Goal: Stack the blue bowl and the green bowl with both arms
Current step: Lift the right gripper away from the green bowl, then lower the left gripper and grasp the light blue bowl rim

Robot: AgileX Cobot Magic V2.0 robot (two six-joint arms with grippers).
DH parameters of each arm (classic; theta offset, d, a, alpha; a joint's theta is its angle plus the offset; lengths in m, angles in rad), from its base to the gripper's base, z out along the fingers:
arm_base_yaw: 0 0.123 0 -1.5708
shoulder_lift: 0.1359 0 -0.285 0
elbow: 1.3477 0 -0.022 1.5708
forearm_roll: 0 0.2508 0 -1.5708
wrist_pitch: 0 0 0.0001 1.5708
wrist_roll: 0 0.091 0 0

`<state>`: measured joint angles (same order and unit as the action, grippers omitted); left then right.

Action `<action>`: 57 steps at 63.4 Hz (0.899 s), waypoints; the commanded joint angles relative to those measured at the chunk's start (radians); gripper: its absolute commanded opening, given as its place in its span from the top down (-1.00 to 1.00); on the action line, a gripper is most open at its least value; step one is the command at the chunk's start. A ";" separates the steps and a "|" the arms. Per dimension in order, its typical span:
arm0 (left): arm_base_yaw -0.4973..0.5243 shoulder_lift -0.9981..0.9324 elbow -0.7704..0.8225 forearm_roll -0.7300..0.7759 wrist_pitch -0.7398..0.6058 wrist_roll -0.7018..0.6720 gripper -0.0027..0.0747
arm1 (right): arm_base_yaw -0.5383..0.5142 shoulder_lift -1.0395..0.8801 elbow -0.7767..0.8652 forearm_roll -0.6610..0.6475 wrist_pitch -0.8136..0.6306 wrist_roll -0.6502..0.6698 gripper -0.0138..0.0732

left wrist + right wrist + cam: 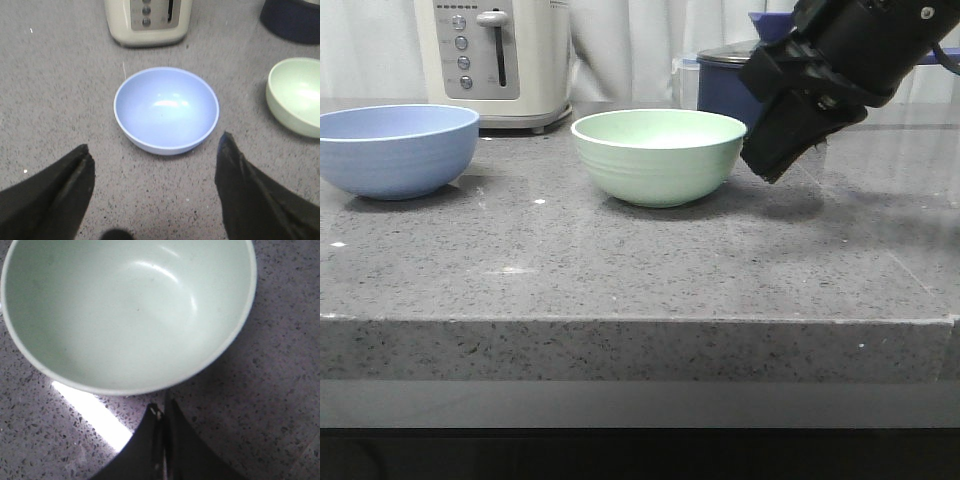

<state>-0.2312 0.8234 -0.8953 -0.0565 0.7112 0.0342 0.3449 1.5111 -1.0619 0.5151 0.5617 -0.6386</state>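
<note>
Just ahead of the empty, closed right pincer (162, 412) sits the round matte mint-green bowl (127, 310), likely awaiting a rim grasp; the left pincer (155, 175), wide open and empty, faces the round matte periwinkle-blue bowl (166, 109).

Kitchen: speckled grey countertop (620, 260), toaster (495, 60), saucepan (725, 85).

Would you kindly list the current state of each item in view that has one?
blue bowl: upright, empty, alone on the counter, not held.
green bowl: upright, empty, on the counter, not held.
left gripper: open, off the blue bowl.
right gripper: shut, empty, beside the green bowl's rim.
toaster: lever up.
saucepan: mostly hidden behind the right arm; whether its lid is on cannot be told.
</note>
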 commanded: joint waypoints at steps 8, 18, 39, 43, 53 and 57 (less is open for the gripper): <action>-0.008 0.188 -0.181 0.001 0.070 -0.011 -0.20 | -0.002 -0.034 -0.022 0.028 -0.035 -0.010 0.83; -0.008 0.347 -0.294 0.003 0.142 -0.011 -0.19 | -0.002 -0.034 -0.022 0.028 -0.035 -0.010 0.83; 0.040 0.608 -0.488 0.057 0.219 -0.040 -0.19 | -0.002 -0.034 -0.022 0.028 -0.035 -0.010 0.83; 0.055 0.646 -0.505 0.063 0.219 -0.040 -0.19 | -0.002 -0.034 -0.022 0.028 -0.035 -0.010 0.83; 0.092 0.715 -0.521 0.057 0.203 -0.040 -0.15 | -0.002 -0.034 -0.022 0.028 -0.035 -0.010 0.83; 0.097 0.740 -0.521 0.057 0.197 -0.040 -0.15 | -0.002 -0.034 -0.022 0.028 -0.035 -0.010 0.83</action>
<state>-0.1431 1.5724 -1.3806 0.0000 0.9542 0.0000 0.3449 1.5111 -1.0619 0.5180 0.5617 -0.6422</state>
